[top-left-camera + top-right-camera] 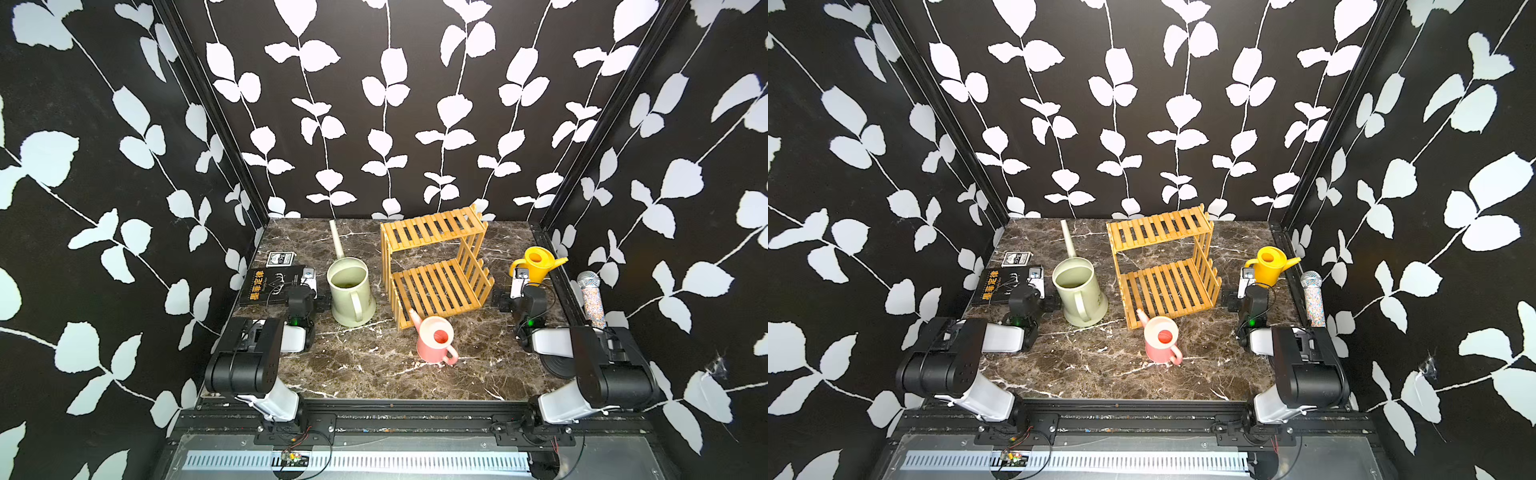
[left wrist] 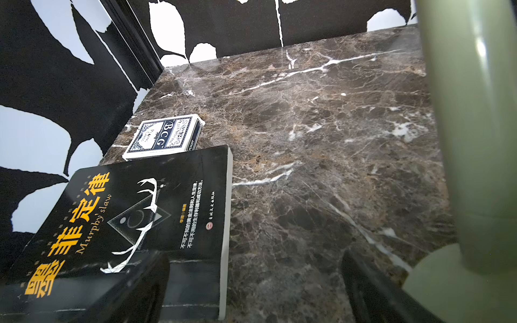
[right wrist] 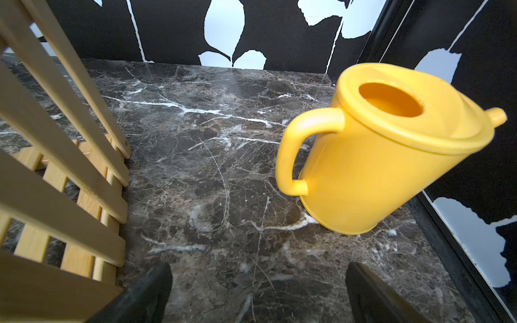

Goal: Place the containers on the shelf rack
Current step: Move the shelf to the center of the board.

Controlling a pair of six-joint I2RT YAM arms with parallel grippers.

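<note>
Marble tabletop (image 3: 209,167) under left end effector (image 2: 257,290) and right end effector (image 3: 260,293), both released, spread wide, empty.

Black book (image 2: 173,195) beside card box (image 2: 165,137); glitter microphone (image 1: 592,299) by wall

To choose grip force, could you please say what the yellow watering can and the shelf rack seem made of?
Yellow watering can: likely plastic, smooth satin sheen, uniform moulded colour. Shelf rack: apparently bamboo or light wood, matte slats showing grain.
</note>
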